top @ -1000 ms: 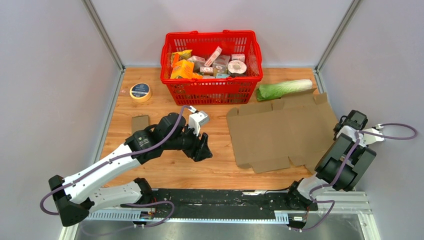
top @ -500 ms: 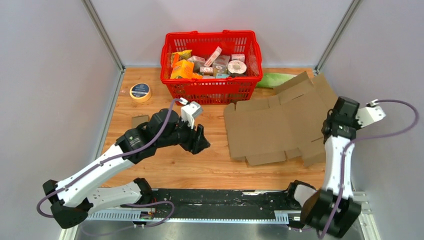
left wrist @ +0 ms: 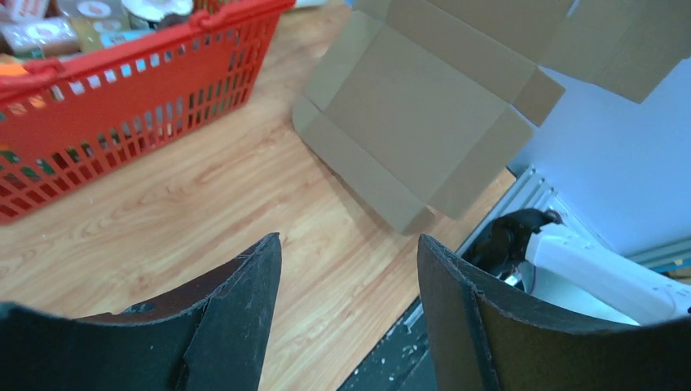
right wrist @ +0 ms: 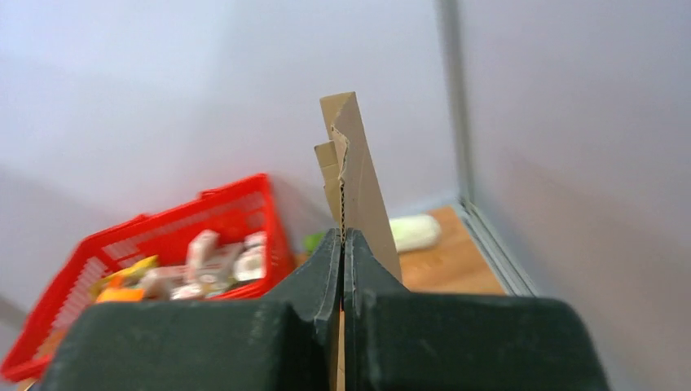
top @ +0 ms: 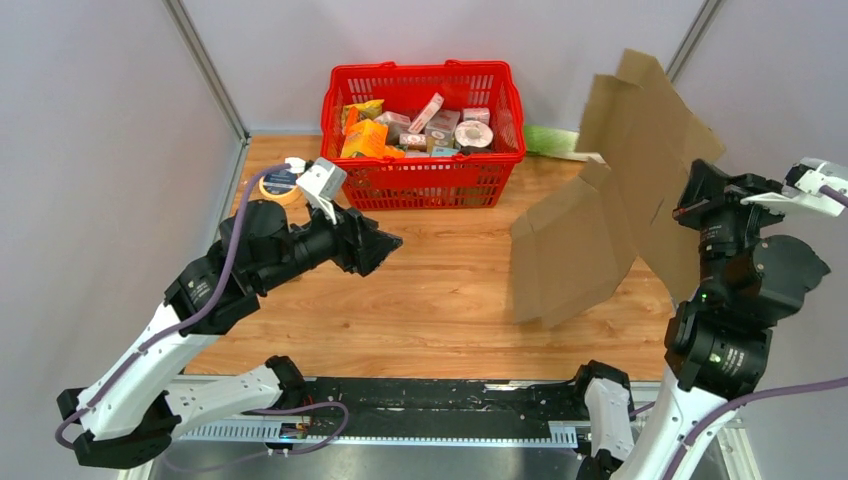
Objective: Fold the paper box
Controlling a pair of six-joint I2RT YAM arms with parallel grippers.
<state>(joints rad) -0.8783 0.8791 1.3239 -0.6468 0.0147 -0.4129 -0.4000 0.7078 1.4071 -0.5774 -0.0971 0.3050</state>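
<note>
The right hand point(right wrist: 343, 244) is clamped flat on one edge of the unfolded cardboard box point(top: 600, 200), fingers pressed together with the sheet between them; the box hangs nearly upright over the right side of the desk point(top: 440, 300), flaps spread, its top near the back wall, its lowest corner at or just above the wood, which of the two I cannot tell; the left hand point(left wrist: 349, 240) holds nothing, jaws spread wide, raised over the desk and pointing toward the box; behind it stands a red shopping basket point(top: 425, 185) filled with groceries; a cabbage point(top: 548, 143) lies beside the basket, behind the box.
</note>
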